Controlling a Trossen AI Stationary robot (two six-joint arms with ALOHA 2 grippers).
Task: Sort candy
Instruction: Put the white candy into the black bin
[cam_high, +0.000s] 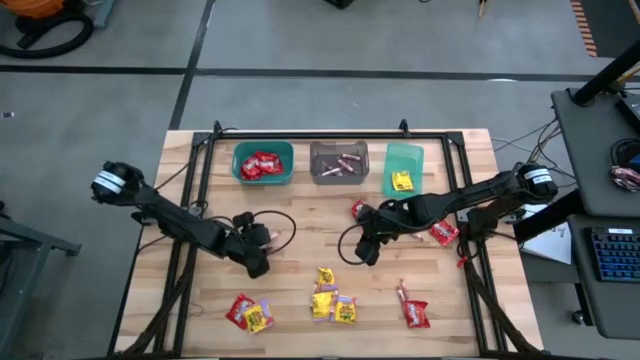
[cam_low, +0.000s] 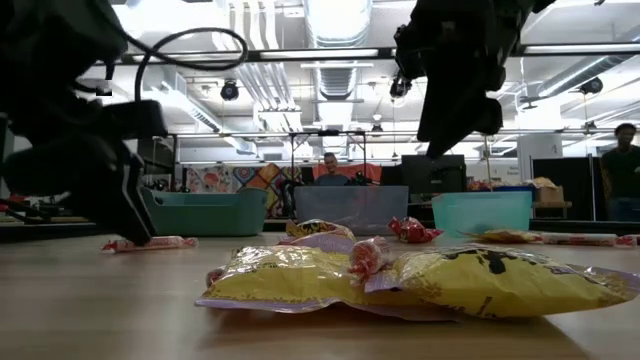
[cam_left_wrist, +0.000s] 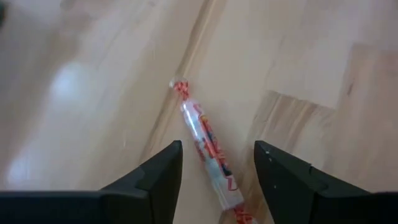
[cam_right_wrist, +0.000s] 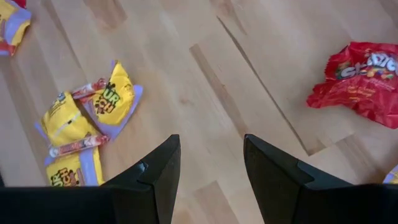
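Lying flat on counter (cam_left_wrist: 298, 56), pink candy stick (cam_left_wrist: 208, 149) with long axis running lengthwise into gap between left pincer (cam_left_wrist: 217, 168) fingers, touching neither; fingers spread. Bare wood all round stick, counter edges well off. Left arm stretched low across counter from left side. Hovering near middle, right pincer (cam_right_wrist: 211, 165) open, empty, yellow packets (cam_right_wrist: 87, 124) and red packet (cam_right_wrist: 360, 81) either side.

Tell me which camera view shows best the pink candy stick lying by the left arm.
The left wrist view: the pink candy stick lies on bare wood between the open left end effector fingers, untouched. The high view shows only a faint sliver. The low view shows it flat beside the dark arm. The right wrist view misses it.
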